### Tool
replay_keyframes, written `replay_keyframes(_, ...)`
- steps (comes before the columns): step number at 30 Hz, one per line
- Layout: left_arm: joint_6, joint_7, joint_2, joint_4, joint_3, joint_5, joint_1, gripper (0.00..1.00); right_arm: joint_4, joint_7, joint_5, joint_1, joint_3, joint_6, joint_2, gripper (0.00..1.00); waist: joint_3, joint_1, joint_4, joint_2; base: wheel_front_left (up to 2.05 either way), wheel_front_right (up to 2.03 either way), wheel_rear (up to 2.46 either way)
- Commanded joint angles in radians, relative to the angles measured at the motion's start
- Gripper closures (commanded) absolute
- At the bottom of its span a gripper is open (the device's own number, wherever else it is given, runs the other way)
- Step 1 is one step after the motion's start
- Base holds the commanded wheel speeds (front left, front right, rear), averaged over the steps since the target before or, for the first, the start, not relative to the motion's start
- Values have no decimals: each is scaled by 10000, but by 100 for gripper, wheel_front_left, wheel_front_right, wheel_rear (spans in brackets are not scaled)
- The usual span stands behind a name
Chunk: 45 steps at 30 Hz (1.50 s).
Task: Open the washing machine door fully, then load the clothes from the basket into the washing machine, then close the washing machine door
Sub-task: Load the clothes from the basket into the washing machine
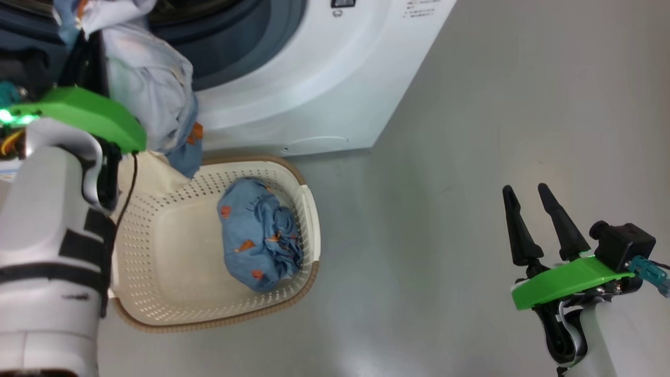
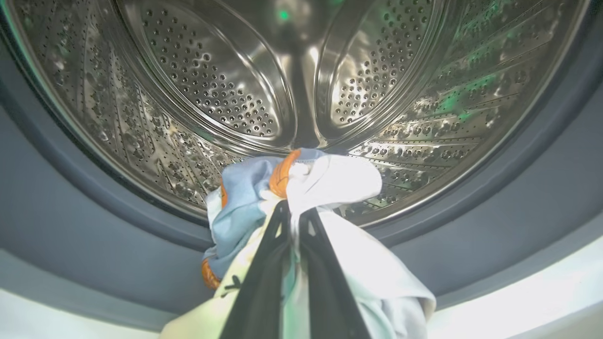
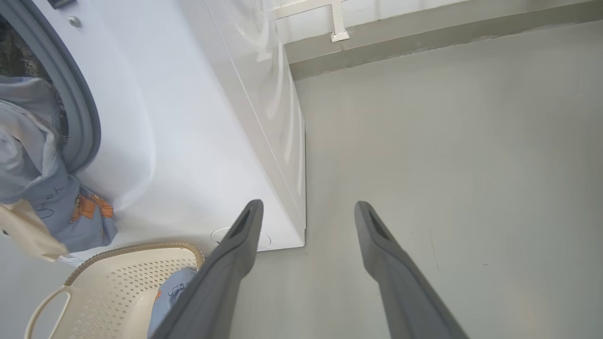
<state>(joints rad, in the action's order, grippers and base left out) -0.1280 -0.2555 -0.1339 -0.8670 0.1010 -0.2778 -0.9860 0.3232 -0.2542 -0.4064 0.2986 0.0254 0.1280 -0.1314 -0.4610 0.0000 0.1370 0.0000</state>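
L gripper (image 2: 294, 209) pinches a bundle of the clothes (image 2: 330, 183): pale blue-white, cream & blue w/ orange prints. Its jaws are pressed nearly together on the fabric, which bunches above the tips and drapes down both sides. The bundle is held at the mouth of the washing machine (image 1: 314, 78), approx 11 o'clock in head view. The tips aim past the grey gasket (image 2: 70, 188) into the steel drum (image 2: 212, 94), prob so the load drops inside, not on the lip. The fabric's tail hangs at 6 o'clock toward the basket (image 1: 309, 209). It likely needs carrying deeper before release, else it may slide back out.

The basket sits on the floor (image 1: 445, 157) at 6 o'clock from the opening, which makes for a short lift. One blue printed garment (image 1: 259, 241) lies in it by its 3 o'clock wall, so loading isn't done.

R gripper (image 1: 524, 187) is at 4 o'clock, jaws spread wide w/ nothing between them. It is well apart from the basket, prob parked out of the L arm's way. The opening looks unblocked; door closing comes later.
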Motion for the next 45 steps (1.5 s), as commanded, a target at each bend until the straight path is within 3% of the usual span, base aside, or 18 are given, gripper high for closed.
replay_keyframes(1,-27,-63,-409,3,-216,-49,-386,100,-224,-76,36,63,261,27,-23,0,-225,0,174,0,0,0,0)
replay_keyframes(12,12,-63,-604,-1949,-157,191,-2023,100,-140,-76,-19,283,567,27,181,0,-490,0,693,0,0,0,0)
replay_keyframes(24,376,-63,-816,637,-790,821,-2301,100,-170,-76,-79,337,587,27,242,0,-641,0,916,0,0,0,0)
replay_keyframes(29,338,-63,-697,377,-885,1067,-1954,100,-167,-76,-93,316,621,27,279,0,-620,0,924,0,0,0,0)
replay_keyframes(30,322,-63,-660,122,-893,1063,-1925,65,-155,-76,-95,305,631,27,280,0,-605,0,918,0,0,0,0)
replay_keyframes(31,322,-63,-660,122,-893,1063,-1925,65,-155,-76,-95,305,631,27,280,0,-605,0,918,0,0,0,0)
replay_keyframes(32,308,-63,-653,-59,-857,1119,-1938,37,-146,-76,-101,297,639,27,278,0,-609,0,911,0,0,0,0)
replay_keyframes(34,293,-63,-629,-407,-915,1097,-1998,0,-135,-76,-108,298,664,27,280,0,-614,0,908,0,0,0,0)
replay_keyframes(45,196,-63,-552,-908,-1025,1176,-2140,0,-132,-76,-105,314,655,27,238,0,-587,0,821,0,0,0,0)
